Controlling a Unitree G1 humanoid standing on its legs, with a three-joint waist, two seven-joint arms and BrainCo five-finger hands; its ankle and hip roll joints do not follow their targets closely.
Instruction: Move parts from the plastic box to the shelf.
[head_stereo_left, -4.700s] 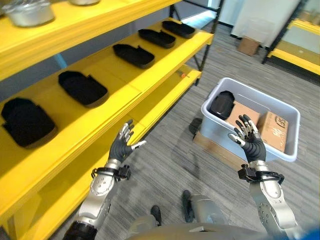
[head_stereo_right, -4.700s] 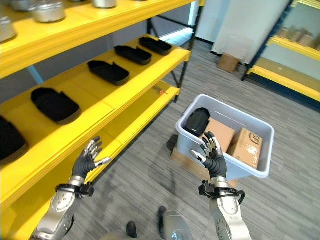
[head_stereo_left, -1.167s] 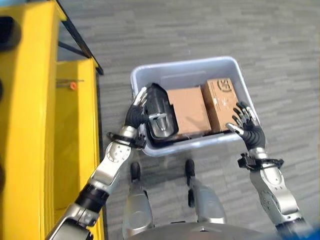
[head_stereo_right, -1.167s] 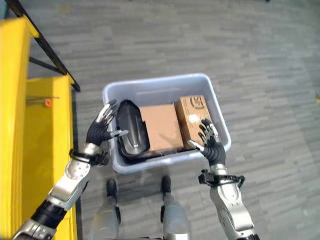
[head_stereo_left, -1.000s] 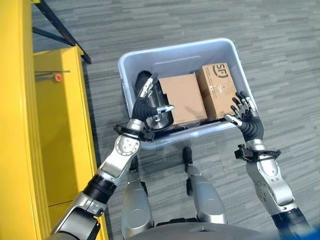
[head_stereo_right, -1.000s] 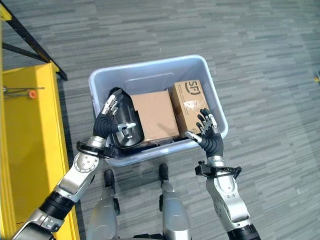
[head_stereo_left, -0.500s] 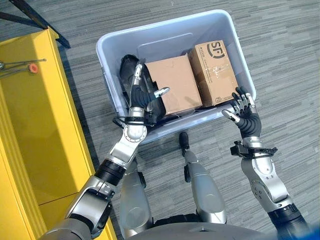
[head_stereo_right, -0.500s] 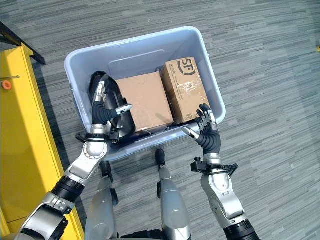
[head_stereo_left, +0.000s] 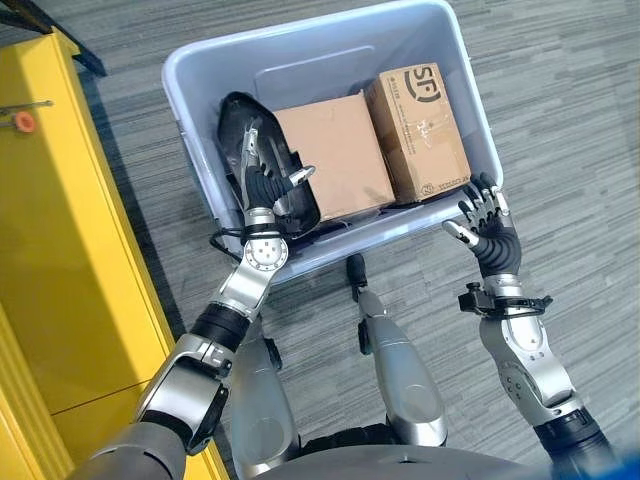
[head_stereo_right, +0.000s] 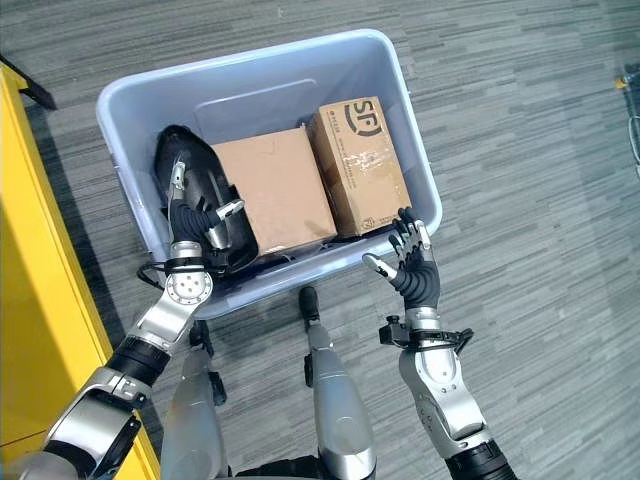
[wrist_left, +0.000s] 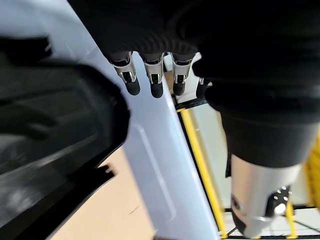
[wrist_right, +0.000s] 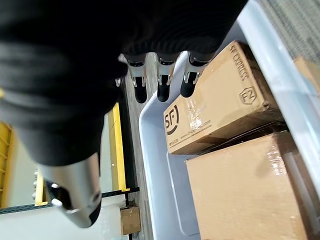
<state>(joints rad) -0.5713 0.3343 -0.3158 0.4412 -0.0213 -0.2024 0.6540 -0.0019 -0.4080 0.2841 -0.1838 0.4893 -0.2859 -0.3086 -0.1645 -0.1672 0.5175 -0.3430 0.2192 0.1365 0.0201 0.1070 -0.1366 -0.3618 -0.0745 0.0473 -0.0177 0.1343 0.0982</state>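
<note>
Running down the left edge of the left eye view, the yellow shelf (head_stereo_left: 60, 250) is the biggest thing in sight, its flat boards reaching from the top left to the bottom left corner. Next in size is the pale blue plastic box (head_stereo_left: 330, 50), set on the grey floor in the upper middle of the frame. Inside it, a plain cardboard box (head_stereo_left: 330, 170) lies flat in the centre, and a narrower printed carton (head_stereo_left: 420, 130) lies just right of it, the two side by side and touching. The black part (head_stereo_left: 245, 130) rests against the box's left inner wall, in the upper left of the box. The left hand (head_stereo_left: 262, 185) hovers over this part with its fingers straight and lightly spread and the thumb stuck out towards the plain box; nothing is pinched. The right hand (head_stereo_left: 485, 235) hovers at the box's lower right corner, just outside the rim, palm down, fingers loosely spread and holding nothing.
</note>
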